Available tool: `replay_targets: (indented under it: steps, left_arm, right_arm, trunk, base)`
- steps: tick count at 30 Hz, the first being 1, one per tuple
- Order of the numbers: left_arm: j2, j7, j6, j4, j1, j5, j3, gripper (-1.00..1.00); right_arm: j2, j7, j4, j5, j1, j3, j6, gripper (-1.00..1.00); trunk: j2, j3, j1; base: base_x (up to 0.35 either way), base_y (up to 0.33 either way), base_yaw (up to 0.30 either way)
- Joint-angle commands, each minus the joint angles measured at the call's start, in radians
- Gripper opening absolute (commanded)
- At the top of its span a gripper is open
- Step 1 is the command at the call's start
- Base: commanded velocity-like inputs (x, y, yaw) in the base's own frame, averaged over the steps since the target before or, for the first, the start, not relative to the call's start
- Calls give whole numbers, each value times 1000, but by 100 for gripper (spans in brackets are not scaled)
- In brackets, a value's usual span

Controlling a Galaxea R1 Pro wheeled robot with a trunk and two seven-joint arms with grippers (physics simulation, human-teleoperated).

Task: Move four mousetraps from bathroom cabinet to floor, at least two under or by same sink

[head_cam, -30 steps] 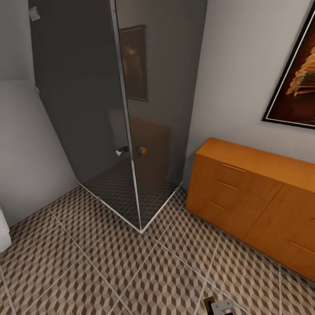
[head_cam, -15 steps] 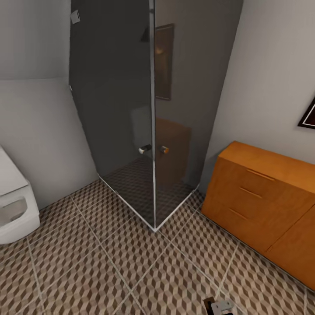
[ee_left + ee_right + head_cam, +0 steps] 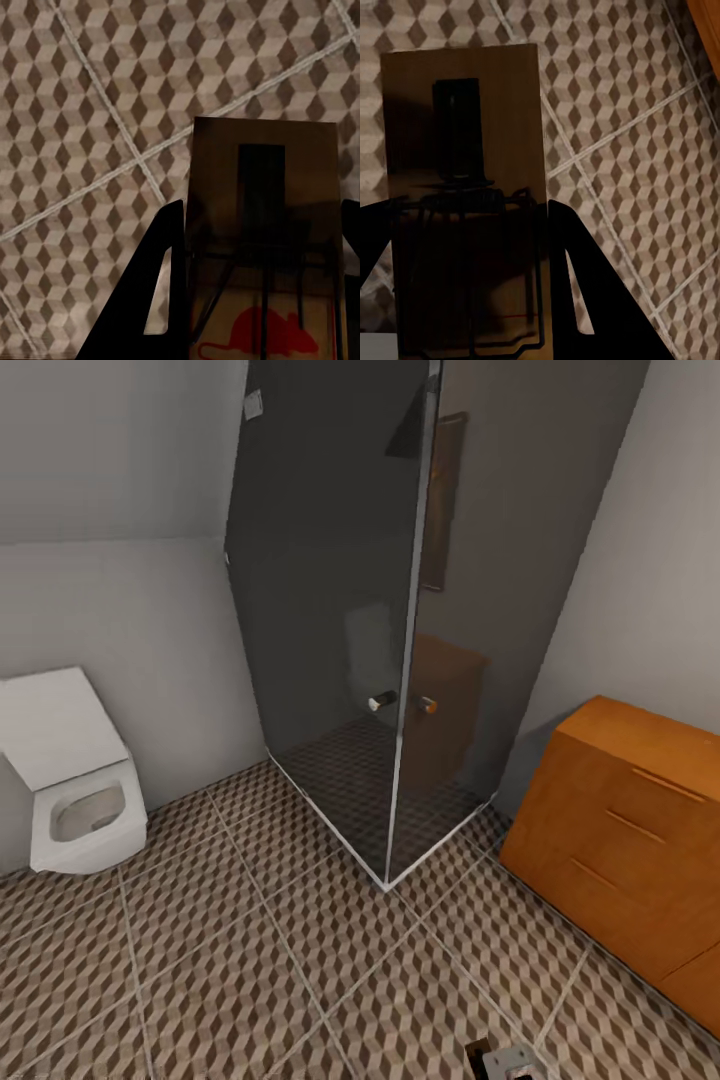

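One mousetrap (image 3: pixel 262 225) is gripped between the left gripper (image 3: pixel 259 285) jaws, another mousetrap (image 3: pixel 465 195) in the right gripper (image 3: pixel 461 285). Open bathroom floor (image 3: pixel 250 980) is seen between toilet (image 3: pixel 75 790), shower corner (image 3: pixel 385 882) and cabinet (image 3: pixel 630 830).

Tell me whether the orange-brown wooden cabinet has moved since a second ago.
No. The orange-brown wooden cabinet keeps its spot beside the dark glass shower enclosure; both slid right together, so the head camera turned left.

Cube-patterned bathroom floor (image 3: pixel 250 970) under glass shower stall (image 3: pixel 380 660), orange-brown cabinet (image 3: pixel 630 830) and white toilet (image 3: pixel 75 790).
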Motion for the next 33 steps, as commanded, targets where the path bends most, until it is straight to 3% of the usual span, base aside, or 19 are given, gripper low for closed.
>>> replay_targets:
  steps: [1,33]
  left_arm:
    - [0,3,0,0,0,-2,0,-100]
    - [1,3,0,0,1,-1,1,-100]
  right_arm:
    - [0,1,0,-3,0,0,-2,-100]
    - [-2,1,0,-9,0,-1,-3,-100]
  trunk:
    - [0,0,0]
    - [0,0,0]
  base:
    - [0,0,292]
    - [0,0,292]
